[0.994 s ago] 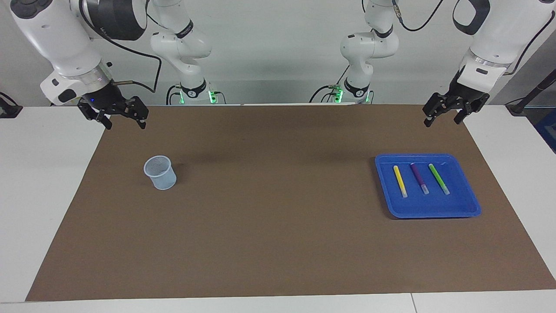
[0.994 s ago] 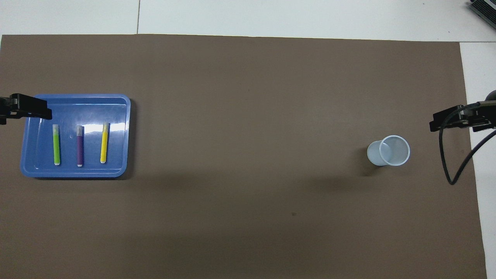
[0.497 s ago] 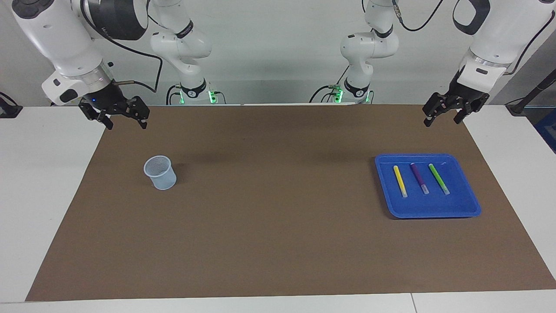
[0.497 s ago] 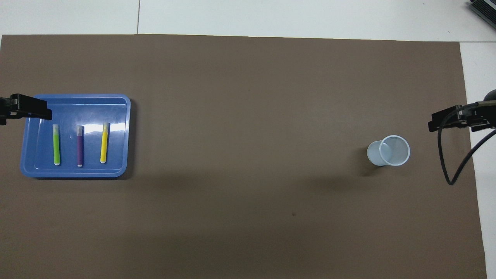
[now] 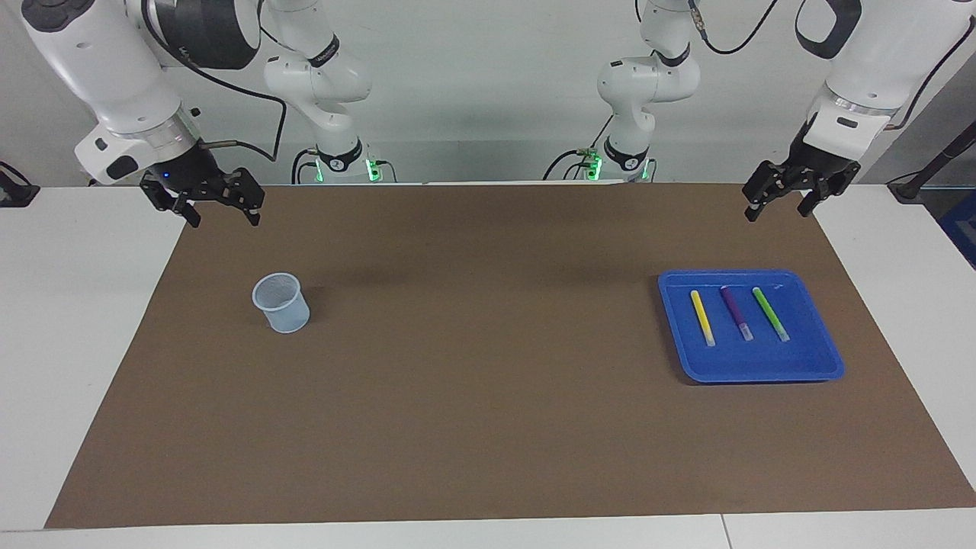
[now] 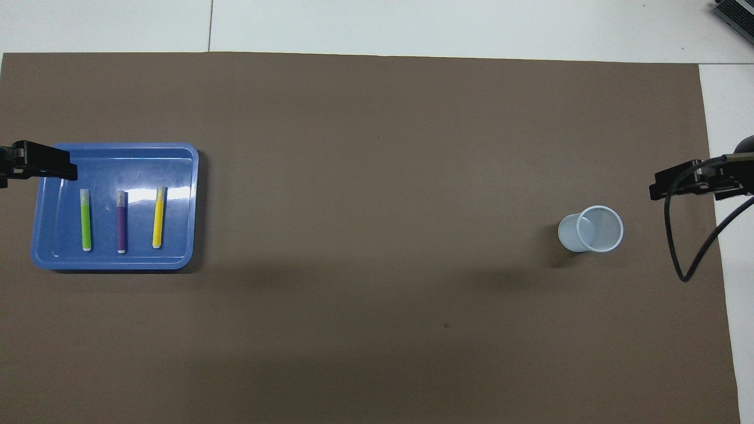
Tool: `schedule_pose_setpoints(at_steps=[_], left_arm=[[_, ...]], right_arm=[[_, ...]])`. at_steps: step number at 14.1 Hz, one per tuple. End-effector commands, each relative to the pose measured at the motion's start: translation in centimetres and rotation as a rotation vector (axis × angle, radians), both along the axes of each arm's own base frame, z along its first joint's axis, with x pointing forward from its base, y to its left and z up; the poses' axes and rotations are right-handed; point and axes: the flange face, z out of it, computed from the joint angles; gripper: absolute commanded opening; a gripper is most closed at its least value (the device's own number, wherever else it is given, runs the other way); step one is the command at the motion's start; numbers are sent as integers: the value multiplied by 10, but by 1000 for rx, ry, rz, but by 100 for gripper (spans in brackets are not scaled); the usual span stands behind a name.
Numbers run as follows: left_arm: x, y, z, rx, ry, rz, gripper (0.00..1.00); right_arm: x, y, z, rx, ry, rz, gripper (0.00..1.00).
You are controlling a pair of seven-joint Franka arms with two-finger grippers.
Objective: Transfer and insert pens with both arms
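In the facing view, the left gripper hangs in the air with its fingers spread and nothing between them, over the edge of the brown mat at the left arm's end of the table. Below it, well apart and farther from the robots, the blue tray lies flat on the mat. In the tray the yellow pen, the purple pen and the green pen lie side by side without touching, pale cap ends pointing away from the robots. The right gripper hangs empty with fingers spread over the mat's edge at the right arm's end. The pale plastic cup stands upright on the mat, near that gripper but clear of it.

In the overhead view, only the left gripper's black tip shows, overlapping the tray's corner. The green pen lies closest to it, then the purple pen, then the yellow pen. The right gripper's tip shows just beside the cup, a black cable looping beneath it.
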Motion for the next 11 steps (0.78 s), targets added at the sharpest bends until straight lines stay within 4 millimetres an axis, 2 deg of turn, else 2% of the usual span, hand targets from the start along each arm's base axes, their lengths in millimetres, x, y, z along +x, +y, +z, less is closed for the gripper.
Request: schedule_pose_setpoints(at_steps=[1, 6, 8, 11], left_arm=[[0, -1, 4, 4, -6, -13, 100], [1, 2, 6, 7, -19, -6, 100], [1, 2, 5, 2, -18, -5, 100], [1, 4, 3, 3, -13, -3, 100]], right_arm=[[-7, 13, 2, 13, 21, 19, 100], [-9, 34, 5, 51, 16, 49, 100], [-9, 53, 5, 51, 14, 82, 100], [-9, 55, 5, 52, 11, 87, 100]])
